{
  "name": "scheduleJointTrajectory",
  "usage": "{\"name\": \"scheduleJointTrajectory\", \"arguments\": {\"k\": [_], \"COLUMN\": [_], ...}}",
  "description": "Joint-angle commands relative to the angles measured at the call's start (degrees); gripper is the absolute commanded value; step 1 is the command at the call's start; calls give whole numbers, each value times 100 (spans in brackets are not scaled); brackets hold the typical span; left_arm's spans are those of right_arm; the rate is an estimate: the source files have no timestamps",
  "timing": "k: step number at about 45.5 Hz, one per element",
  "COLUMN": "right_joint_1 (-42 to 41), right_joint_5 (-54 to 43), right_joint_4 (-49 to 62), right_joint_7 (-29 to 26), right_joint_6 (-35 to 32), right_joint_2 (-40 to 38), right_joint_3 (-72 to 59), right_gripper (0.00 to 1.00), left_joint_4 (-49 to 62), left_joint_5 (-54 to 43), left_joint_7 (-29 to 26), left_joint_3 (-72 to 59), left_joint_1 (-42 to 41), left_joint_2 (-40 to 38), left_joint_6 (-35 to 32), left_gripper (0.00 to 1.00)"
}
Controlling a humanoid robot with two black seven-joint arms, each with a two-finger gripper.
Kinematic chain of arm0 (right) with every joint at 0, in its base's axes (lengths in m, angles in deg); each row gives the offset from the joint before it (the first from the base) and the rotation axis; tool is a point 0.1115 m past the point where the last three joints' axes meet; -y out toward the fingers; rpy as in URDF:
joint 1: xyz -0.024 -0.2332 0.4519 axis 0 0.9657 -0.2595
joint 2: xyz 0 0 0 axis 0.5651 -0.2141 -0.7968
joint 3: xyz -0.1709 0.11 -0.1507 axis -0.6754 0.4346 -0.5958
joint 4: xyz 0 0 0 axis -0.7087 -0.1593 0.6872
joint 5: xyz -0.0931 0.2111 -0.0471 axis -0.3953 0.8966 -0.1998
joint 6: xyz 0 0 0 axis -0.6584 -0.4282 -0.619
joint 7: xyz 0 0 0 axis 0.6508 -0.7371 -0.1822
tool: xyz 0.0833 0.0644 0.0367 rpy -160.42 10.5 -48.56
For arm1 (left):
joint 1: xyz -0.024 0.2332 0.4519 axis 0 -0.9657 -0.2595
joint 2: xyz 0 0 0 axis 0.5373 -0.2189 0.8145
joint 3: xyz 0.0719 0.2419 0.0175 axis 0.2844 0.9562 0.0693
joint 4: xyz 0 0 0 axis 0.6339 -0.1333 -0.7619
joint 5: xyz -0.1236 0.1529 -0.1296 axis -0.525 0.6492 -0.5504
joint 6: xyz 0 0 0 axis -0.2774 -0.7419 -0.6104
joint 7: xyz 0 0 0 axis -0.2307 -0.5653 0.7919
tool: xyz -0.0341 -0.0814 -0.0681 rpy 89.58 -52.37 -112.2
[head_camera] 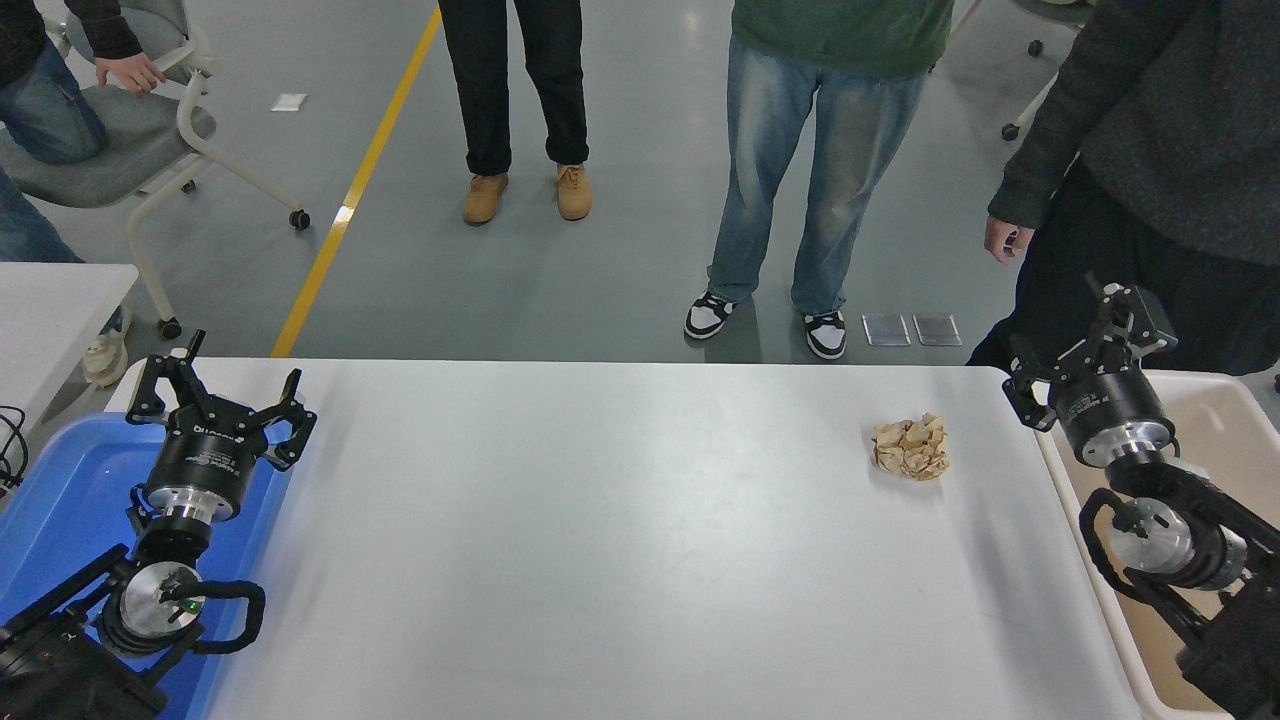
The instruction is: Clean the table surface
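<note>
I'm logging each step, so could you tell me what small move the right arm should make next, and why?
Probably swing the right gripper left and down toward the paper wad. The wad lies alone on the table, untouched, while the gripper hangs open over the bin's near edge, empty.

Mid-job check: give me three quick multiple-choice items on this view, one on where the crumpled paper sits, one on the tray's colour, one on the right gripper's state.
1. Where is the crumpled paper ball?
A. In the beige bin
B. On the table surface, towards its far right
C. In the blue tray

2. What colour is the tray under the left gripper?
A. Blue
B. Green
C. Red

3. What is the right gripper doing?
A. Shut on the paper
B. Resting on the table
C. Open, holding nothing

Key: 1 B, the ball lies on the table surface, left of the beige bin. 2 A, the tray under the left gripper is blue. 3 C, the right gripper is spread over the bin's edge, apart from the ball.
</note>
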Motion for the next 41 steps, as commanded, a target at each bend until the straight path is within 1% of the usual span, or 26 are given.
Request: {"name": "scheduleJointTrajectory", "arguments": {"k": [1,6,11,21,25,28,32,37,41], "right_joint_1": [70,70,61,0,-114,-307,-641,-1230,-1704], "right_joint_5": [10,-42,-60,-112,-454,-771,-1149,-1246,-1395], "right_joint_4": [4,-40,-127,-769,-980,-1059,-1165,-1165,-1121], "right_joint_7": [57,40,-101,-970,-1366,-1560,-1665,-1815,-1815], "right_joint_6": [8,8,-1,8,-1,-10,-1,-1,61], "right_joint_2": [71,1,-184,-816,-1133,-1291,-1493,-1669,-1749], "right_joint_3": [78,-27,-255,-800,-1116,-1441,-2073,-2935,-3585], "right_gripper": [99,99,99,99,99,99,99,99,99], "left_joint_4": [0,0,0,0,0,0,0,0,0], "left_joint_5": [1,1,1,1,1,1,1,1,1], "left_joint_7": [0,0,0,0,0,0,0,0,0], "left_joint_3": [-1,-1,-1,-1,-1,-1,-1,-1,-1], "left_joint_1": [0,0,0,0,0,0,0,0,0], "left_joint_2": [-1,-1,-1,-1,-1,-1,-1,-1,-1], "left_joint_6": [0,0,0,0,0,0,0,0,0], "left_gripper": [99,99,99,99,99,99,99,99,99]}}
